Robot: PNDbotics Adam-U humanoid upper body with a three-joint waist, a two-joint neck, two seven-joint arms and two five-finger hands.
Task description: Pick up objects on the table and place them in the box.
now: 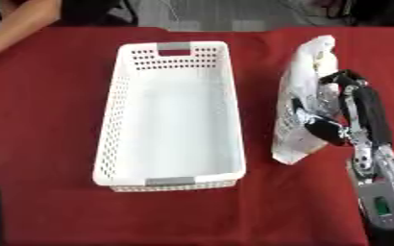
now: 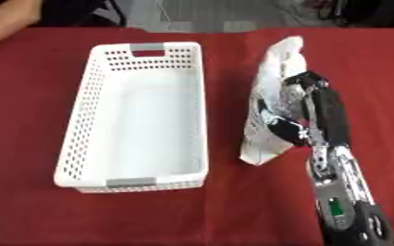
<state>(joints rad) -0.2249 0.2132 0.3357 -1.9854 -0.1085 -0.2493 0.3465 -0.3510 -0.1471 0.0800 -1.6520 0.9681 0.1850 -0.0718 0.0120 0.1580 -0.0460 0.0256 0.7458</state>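
Right of white perforated basket (image 1: 116, 120): crinkled white printed bag (image 1: 301, 91) on red cloth, right hand (image 1: 339, 113) curled round it.

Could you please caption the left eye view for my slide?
Right hand grasping a white bag beside the empty white basket.

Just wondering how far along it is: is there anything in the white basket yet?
No, the white basket shows only its bare floor; the white bag lies beside it.
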